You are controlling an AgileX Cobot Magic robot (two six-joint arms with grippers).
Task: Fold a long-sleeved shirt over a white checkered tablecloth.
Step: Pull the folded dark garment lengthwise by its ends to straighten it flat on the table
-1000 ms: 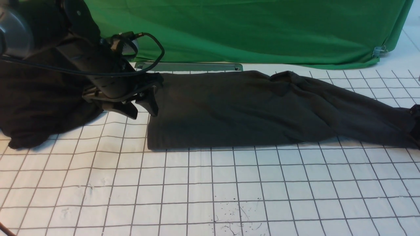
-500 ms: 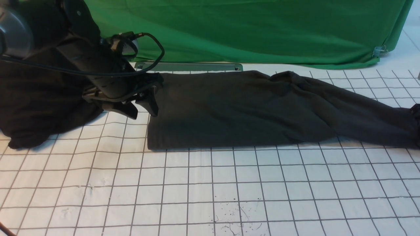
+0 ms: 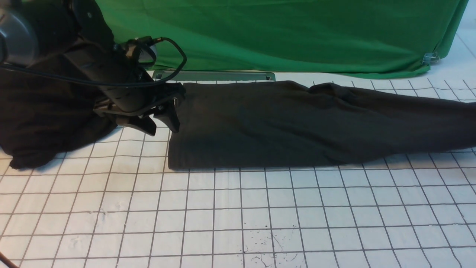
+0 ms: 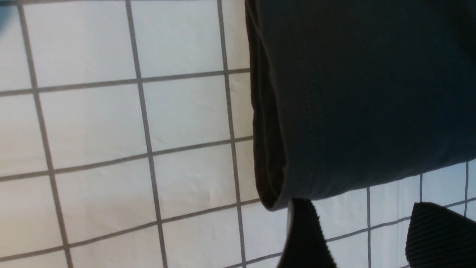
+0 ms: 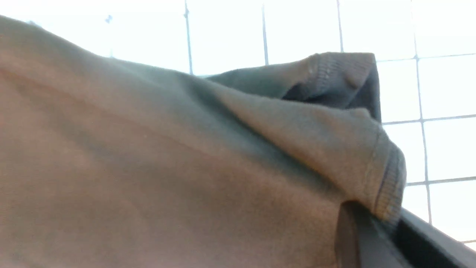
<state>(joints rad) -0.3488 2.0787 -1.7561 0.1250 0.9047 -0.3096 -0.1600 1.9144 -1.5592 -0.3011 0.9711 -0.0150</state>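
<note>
L gripper [image 3: 162, 125] jaws apart, empty, fingertips just off the long-sleeved shirt [image 3: 267, 126] hem, over white checkered tablecloth [image 3: 238, 208]. R gripper [image 5: 377, 223] clamps cuffs [image 5: 386, 178]; shirt body stretches away from it.

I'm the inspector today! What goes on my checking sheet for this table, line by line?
Surface: white checkered tablecloth, flat, a few dark specks near the front.
Job's things: dark shirt lies across it, sleeve raised toward the right.
Clutter: black garment heaped at the left.
Grippers: left gripper jaws open at the shirt's corner; right gripper jaws shut on a cuff.
Cables: black cable loops above the left gripper.
Surroundings: green cloth behind, metal clip on it.
</note>
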